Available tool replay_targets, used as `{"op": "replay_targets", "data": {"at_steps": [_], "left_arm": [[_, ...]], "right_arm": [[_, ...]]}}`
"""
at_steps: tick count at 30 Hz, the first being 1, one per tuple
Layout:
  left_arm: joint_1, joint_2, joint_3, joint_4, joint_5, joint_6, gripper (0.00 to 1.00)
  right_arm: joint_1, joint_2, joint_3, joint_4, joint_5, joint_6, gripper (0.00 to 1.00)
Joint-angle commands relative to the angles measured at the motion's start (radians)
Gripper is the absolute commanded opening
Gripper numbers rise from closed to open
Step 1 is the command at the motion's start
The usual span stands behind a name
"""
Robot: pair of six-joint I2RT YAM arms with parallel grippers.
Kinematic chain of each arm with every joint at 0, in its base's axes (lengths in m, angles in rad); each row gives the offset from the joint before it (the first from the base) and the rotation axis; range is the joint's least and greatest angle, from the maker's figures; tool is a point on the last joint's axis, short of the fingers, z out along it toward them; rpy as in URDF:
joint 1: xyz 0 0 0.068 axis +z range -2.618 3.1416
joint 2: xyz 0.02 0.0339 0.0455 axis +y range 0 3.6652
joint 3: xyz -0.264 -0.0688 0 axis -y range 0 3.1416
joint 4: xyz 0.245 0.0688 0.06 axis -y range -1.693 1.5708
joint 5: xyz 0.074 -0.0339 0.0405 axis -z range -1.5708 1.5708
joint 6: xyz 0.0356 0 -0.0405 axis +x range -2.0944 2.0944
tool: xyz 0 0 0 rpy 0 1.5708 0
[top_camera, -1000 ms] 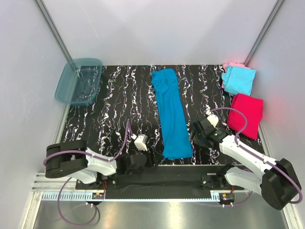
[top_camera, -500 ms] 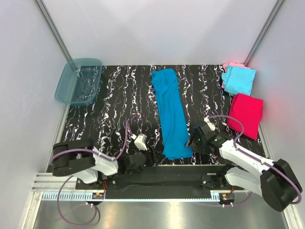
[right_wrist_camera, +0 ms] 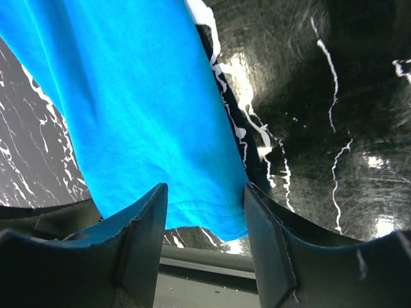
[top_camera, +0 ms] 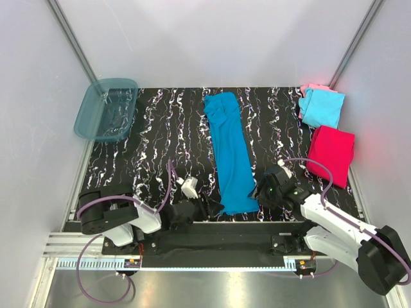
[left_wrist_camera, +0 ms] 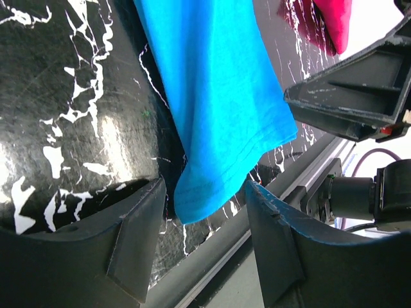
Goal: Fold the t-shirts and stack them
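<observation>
The teal-blue t-shirt [top_camera: 230, 151] lies folded into a long strip down the middle of the black marbled table [top_camera: 160, 141]. Its near hem shows in the left wrist view [left_wrist_camera: 218, 122] and the right wrist view [right_wrist_camera: 141, 122]. My left gripper [top_camera: 207, 206] is open, low at the hem's left corner [left_wrist_camera: 192, 208]. My right gripper [top_camera: 259, 192] is open at the hem's right corner [right_wrist_camera: 234, 224], which sits between its spread fingers. The light cyan shirt [top_camera: 323, 106] lies on the pale pink one [top_camera: 310, 88] at the far right. The magenta-red shirt [top_camera: 331, 154] lies folded below them.
A translucent teal plastic tub [top_camera: 106, 109] stands at the far left corner. White walls enclose the table on three sides. A metal rail [top_camera: 218, 230] runs along the near edge, just beyond the shirt's hem.
My right gripper has moved left and down toward the shirt's near right corner. My left gripper has barely moved at the near left corner. The shirts have not moved.
</observation>
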Motion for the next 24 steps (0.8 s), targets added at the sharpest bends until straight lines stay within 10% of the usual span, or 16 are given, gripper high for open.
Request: {"op": "replay_targets", "data": {"at_steps": [1,24], "left_arm": [[0.011,0.016,0.054,-0.019,0.028,0.037,0.59],[0.030,-0.004,0.077,-0.087,0.033,0.067,0.57]], "right_arm": [[-0.003,-0.021,-0.003,-0.006,-0.025,0.017,0.57],[0.083,0.049,-0.029,0.040,-0.051,0.083,0.44]]}}
